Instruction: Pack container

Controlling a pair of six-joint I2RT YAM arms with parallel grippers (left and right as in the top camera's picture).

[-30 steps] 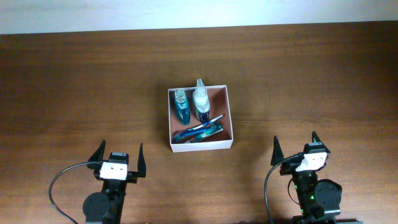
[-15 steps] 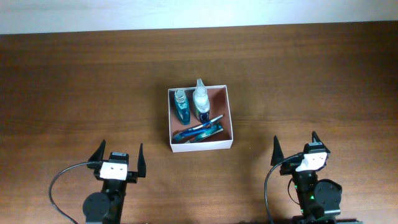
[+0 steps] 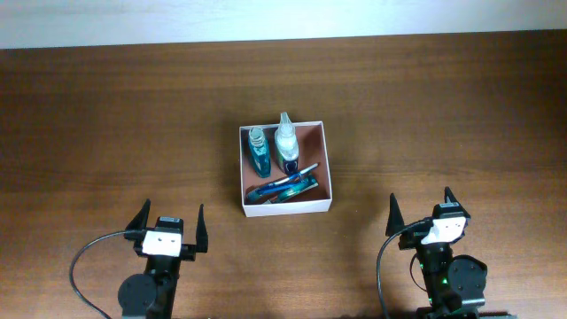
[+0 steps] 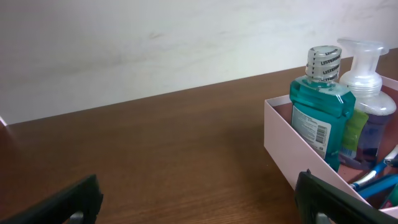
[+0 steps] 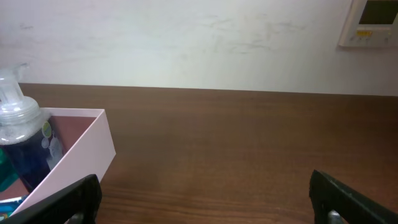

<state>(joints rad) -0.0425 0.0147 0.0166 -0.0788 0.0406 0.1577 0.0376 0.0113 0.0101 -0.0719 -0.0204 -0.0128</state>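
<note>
The desk point(image 3: 106, 115) is dark brown wood with a straight visible grain and a soft satin sheen. The container point(image 3: 288, 209) is thin cardboard, matt white on its outer walls and matt reddish-brown inside. At its 11 o'clock corner, the mouthwash bottle point(image 4: 314, 115) is clear glossy plastic holding teal liquid, with a paper label and a silvery-grey cap. Toward 1 o'clock, the pump bottle point(image 4: 364, 93) is translucent plastic with a smooth white pump head. Along the 6 o'clock wall, the toothbrushes point(image 3: 282, 189) look like glossy blue plastic.
</note>
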